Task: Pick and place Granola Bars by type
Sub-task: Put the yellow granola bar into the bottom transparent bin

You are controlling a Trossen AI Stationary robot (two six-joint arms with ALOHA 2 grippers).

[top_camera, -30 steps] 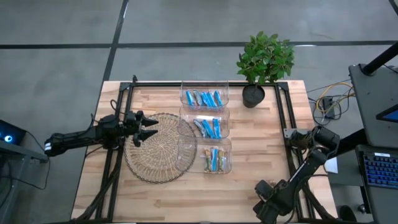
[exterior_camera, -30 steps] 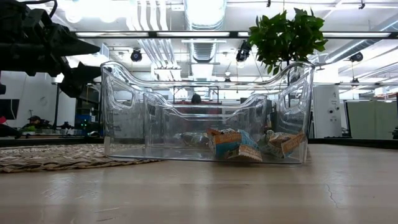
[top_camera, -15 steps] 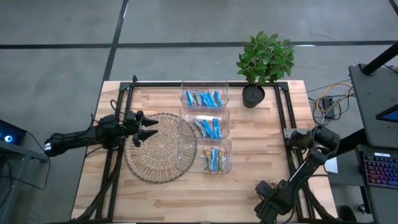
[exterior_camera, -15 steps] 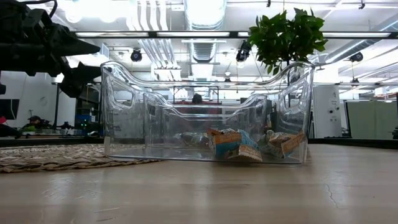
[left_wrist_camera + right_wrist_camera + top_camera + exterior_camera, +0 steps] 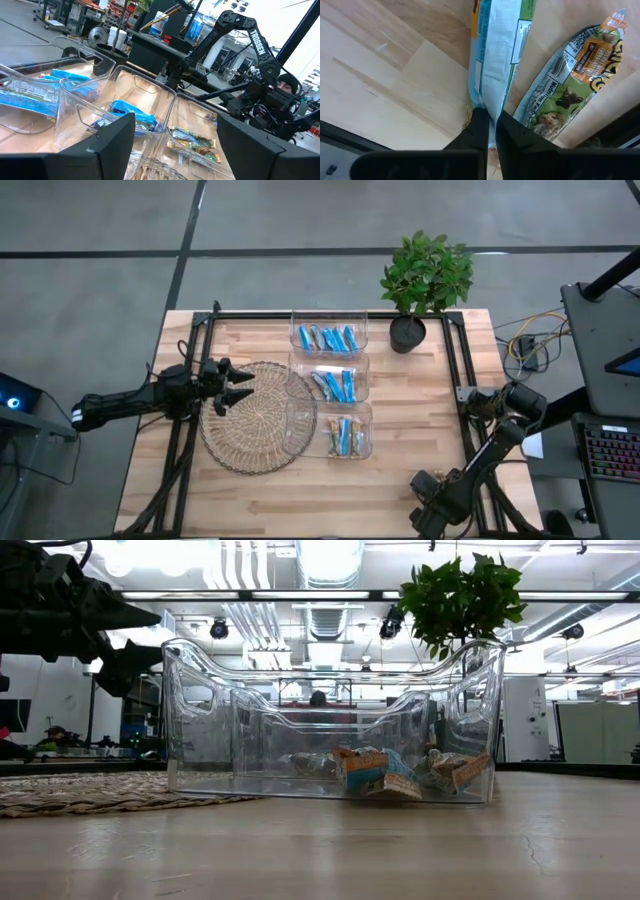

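Granola bars in blue and greenish wrappers lie in three clear bins [image 5: 329,335] [image 5: 329,380] [image 5: 340,435] set in a column mid-table. In the right wrist view two more bars lie on wood: a pale blue-and-white one [image 5: 495,55] and a green one [image 5: 570,95] beside it. My right gripper [image 5: 492,127] is shut on the blue-and-white bar. In the high view that arm reaches over the table's near right part [image 5: 430,505]. My left gripper [image 5: 237,385] hangs open over the left rim of a round woven mat [image 5: 255,420], with nothing between its fingers [image 5: 112,145]. My right gripper pinches the blue-and-white bar's near wrapper end [image 5: 490,107] between its two fingers. The fingers lie along the bar, which stretches away from them. The bar rests flat on the wood next to the green bar.
A potted plant [image 5: 425,275] stands at the table's far right. A black frame [image 5: 455,380] runs along the table's edges. In the low view the nearest bin [image 5: 330,720] stands in front, with the mat [image 5: 90,790] to its left.
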